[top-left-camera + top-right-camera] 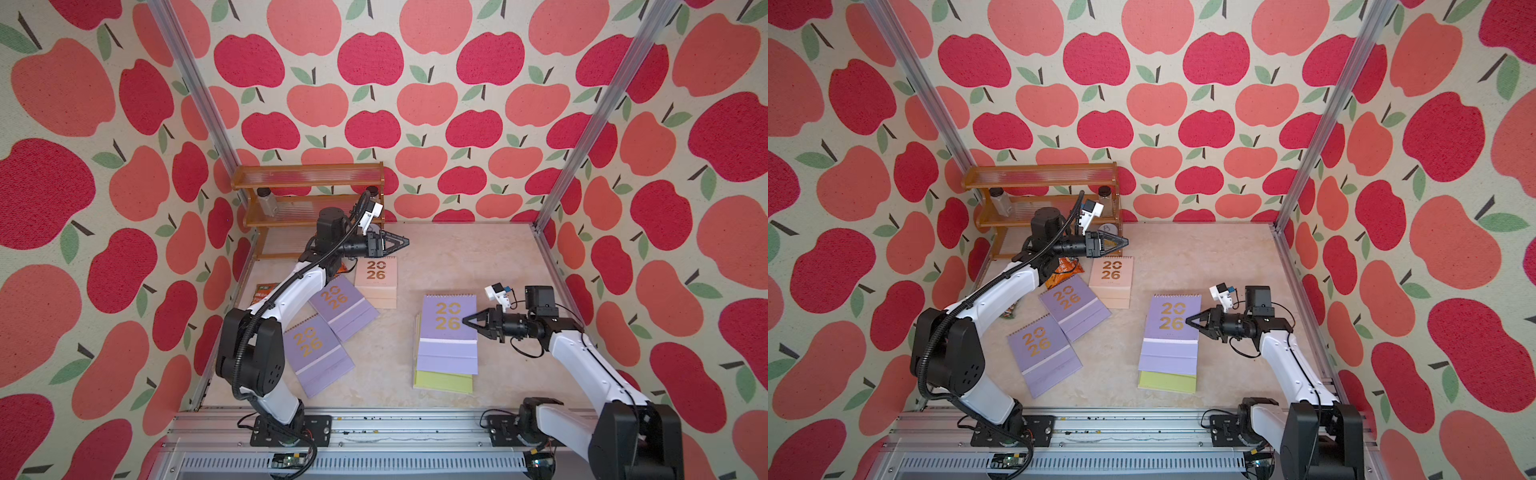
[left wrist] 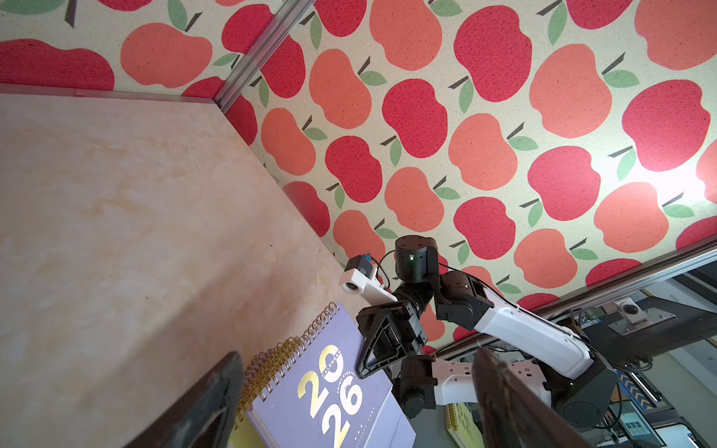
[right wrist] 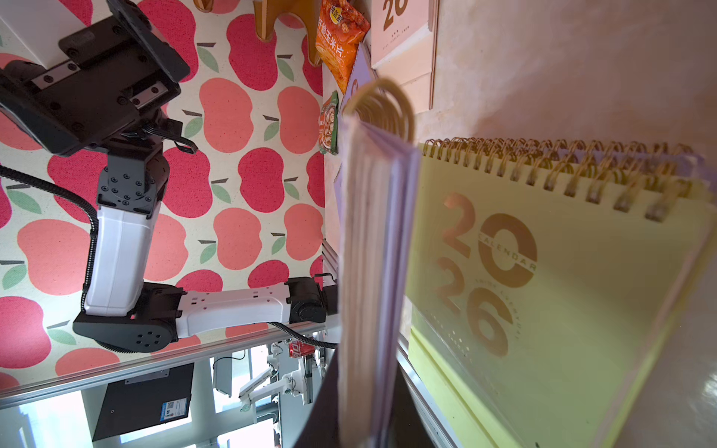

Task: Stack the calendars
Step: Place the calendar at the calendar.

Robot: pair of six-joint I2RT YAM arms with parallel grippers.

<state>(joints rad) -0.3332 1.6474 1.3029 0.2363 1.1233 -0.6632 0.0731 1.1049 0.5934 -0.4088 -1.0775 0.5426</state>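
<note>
At left — 2 lilac cals (image 1: 318, 353), 1 pink cal (image 1: 376, 276); L hand (image 1: 403, 242) apart; R hand (image 1: 466, 322) clamps 3rd lilac (image 1: 440, 332).

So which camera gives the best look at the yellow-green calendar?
Right wrist view: the yellow-green calendar shows its cover and gold numerals. Both top views show only a strip under the lilac calendar; left wrist, mere slivers.

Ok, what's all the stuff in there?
table: one, beige, underneath everything.
shelf: one, brown, back left corner.
jars: two, clear, on the shelf.
held calendar: one, lilac, over the pile.
pile: count unclear, yellow-green showing, table's front right.
loose calendars: two, lilac, table's left.
pink calendar: at least one, pale pink, near the shelf.
snack packets: two, orange and green, behind the loose calendars.
left pincer: one, black, open, raised by the shelf.
right pincer: one, black, shut on the held calendar.
</note>
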